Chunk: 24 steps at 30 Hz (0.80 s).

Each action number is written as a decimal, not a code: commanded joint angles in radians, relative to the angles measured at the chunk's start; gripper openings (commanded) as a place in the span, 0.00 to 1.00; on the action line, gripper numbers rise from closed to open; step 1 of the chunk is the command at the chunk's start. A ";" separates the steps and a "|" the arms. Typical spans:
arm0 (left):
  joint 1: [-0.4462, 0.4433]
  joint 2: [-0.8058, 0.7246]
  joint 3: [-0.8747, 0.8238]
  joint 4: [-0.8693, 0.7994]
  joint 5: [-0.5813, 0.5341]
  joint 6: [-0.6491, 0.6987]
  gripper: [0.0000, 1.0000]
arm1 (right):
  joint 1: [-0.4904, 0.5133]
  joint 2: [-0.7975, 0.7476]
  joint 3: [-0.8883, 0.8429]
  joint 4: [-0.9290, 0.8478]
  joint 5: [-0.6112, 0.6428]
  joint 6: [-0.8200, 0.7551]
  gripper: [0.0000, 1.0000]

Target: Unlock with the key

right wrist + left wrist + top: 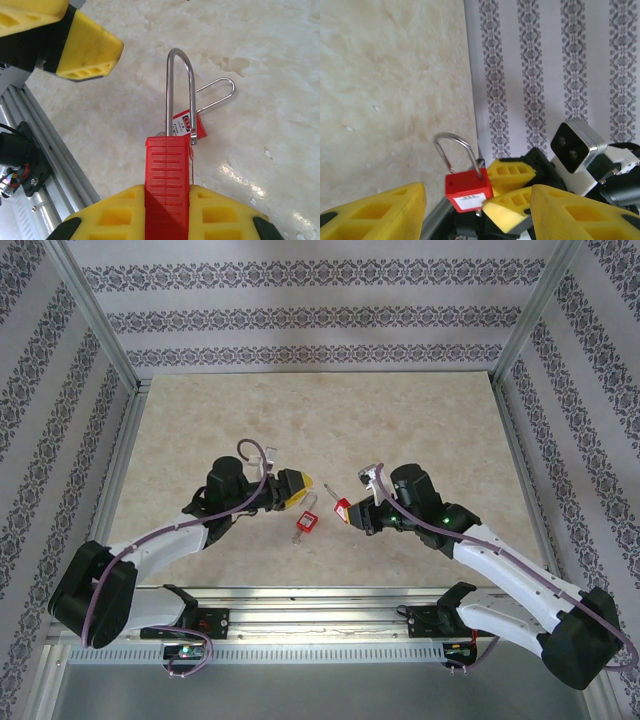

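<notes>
Right tool [362, 512] clamps the red padlock [167, 175], left tool [293, 490] gapes empty just beside that padlock, and the key turn looks not yet done.

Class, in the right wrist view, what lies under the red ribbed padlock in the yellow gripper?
Under the held red ribbed padlock, a second red steel-shackled padlock lies flat on the beige marbled table. The held lock covers most of its body.

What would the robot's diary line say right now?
left fingers: open, empty | right fingers: shut on red padlock | second padlock: lying on table between arms
</notes>
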State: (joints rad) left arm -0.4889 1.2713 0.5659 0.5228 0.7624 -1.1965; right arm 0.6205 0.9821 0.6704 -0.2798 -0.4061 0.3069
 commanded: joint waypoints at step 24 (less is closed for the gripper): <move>-0.104 0.230 0.024 0.235 -0.141 -0.103 0.52 | 0.062 -0.020 -0.060 0.116 -0.035 0.098 0.00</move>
State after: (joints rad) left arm -0.5816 1.5139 0.5709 0.7120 0.6636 -1.3399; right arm 0.6769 0.9859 0.6262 -0.2394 -0.3840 0.3523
